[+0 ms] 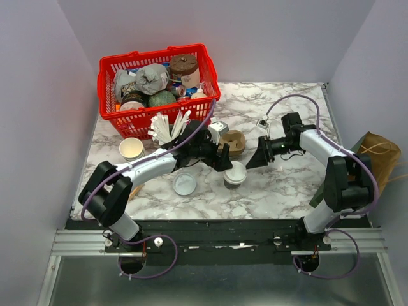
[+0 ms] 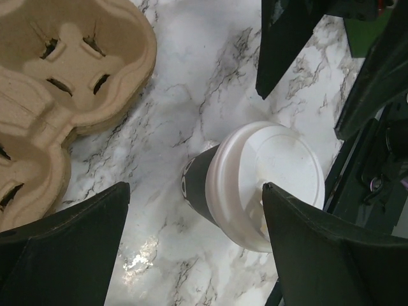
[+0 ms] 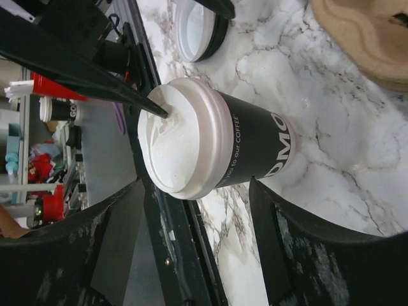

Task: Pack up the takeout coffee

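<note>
So the dark paper takeout coffee cup (image 1: pixel 234 173) with white lettering and a round white plastic lid is standing upright on the white marble-pattern table (image 1: pixel 287 191), pretty much dead centre and just in front of the brown moulded-pulp cup carrier (image 1: pixel 234 141).

Both arms are crowding in on it. The left gripper (image 1: pixel 224 159) is hanging over the cup's far-left side with its jaws spread wide and nothing in them. In the left wrist view the cup is sitting between the two black fingers (image 2: pixel 64 248), way closer to one of them, and that finger's tip looks like it's touching the top of the lid. The right wrist view is showing the same pointed tip sitting on the lid.

The right gripper (image 1: pixel 255 160) is coming at the cup from the other side, also gaping wide and empty, with the cup framed between its fingers (image 3: pixel 319 255) but not touching either one.

A shallow black tub with a whitish lid (image 1: pixel 185 184) is standing left of the cup, and a red plastic basket (image 1: pixel 105 76) full of stuff is sitting at the far-left corner.
</note>
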Controlling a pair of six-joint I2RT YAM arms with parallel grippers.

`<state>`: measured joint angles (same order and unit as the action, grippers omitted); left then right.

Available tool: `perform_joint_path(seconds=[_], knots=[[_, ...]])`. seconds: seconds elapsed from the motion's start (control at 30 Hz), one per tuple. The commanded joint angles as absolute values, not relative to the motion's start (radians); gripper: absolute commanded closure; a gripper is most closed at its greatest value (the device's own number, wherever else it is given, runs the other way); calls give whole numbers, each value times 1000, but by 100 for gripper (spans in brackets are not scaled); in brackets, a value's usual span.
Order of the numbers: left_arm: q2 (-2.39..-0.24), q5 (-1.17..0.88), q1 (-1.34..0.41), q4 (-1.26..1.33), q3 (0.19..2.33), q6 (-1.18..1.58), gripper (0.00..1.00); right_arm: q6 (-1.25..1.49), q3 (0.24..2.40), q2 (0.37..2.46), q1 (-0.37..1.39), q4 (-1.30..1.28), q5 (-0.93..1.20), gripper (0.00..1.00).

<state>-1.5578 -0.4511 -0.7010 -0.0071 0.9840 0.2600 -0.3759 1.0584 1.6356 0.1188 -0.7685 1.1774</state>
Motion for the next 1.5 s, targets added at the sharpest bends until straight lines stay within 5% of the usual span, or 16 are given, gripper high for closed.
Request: perform_joint_path(seconds=[0.0, 0.87, 1.47], knots=[[-1583, -488, -690, -17, 1011, 284, 8, -417, 1083, 1660, 141, -796, 1220, 25], [-1601, -597, -629, 163, 873, 422, 15, -337, 1112, 1773, 204, -745, 1197, 37], [-1684, -759, -611, 540, 749, 563, 19, -334, 1097, 1816, 204, -739, 1164, 43]])
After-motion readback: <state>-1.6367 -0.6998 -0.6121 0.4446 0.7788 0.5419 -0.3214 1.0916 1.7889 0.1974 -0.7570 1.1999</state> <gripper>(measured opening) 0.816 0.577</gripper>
